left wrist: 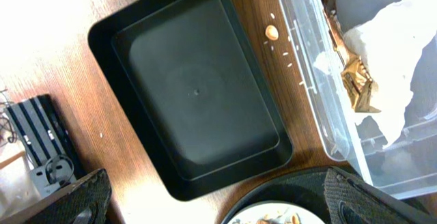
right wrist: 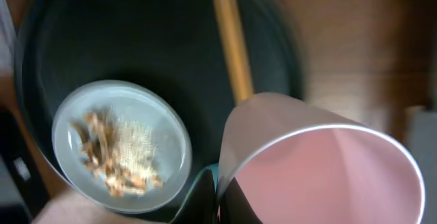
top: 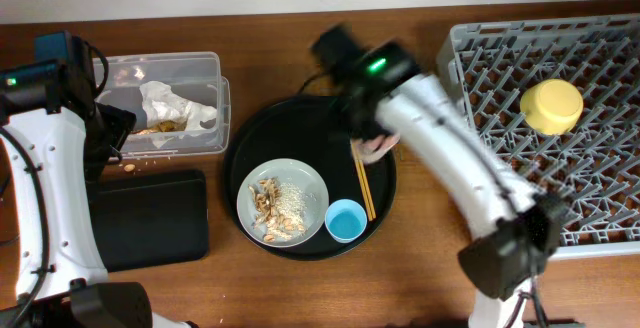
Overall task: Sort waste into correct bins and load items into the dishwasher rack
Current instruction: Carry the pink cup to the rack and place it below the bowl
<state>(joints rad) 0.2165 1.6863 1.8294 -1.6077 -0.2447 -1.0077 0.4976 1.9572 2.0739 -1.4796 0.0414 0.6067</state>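
My right gripper (top: 378,146) is shut on the small pink cup (right wrist: 321,166), held over the round black tray (top: 250,138); the cup fills the lower right of the right wrist view. The pale grey plate (top: 252,183) with tan scraps and crumbs (top: 272,206) sits on that tray, with the light-blue cup (top: 346,220) beside it. The yellow bowl (top: 551,105) lies in the dishwasher rack (top: 470,48). The white wrapper (top: 170,103) lies in the clear tub (top: 205,63). My left gripper (left wrist: 218,203) is open above the flat black tray (left wrist: 194,91).
Wooden chopsticks (top: 364,183) lie on the round tray's right side. A tan scrap (left wrist: 272,32) lies on the table between the flat tray and the clear tub (left wrist: 321,115). A black device (left wrist: 37,125) sits left of the flat tray.
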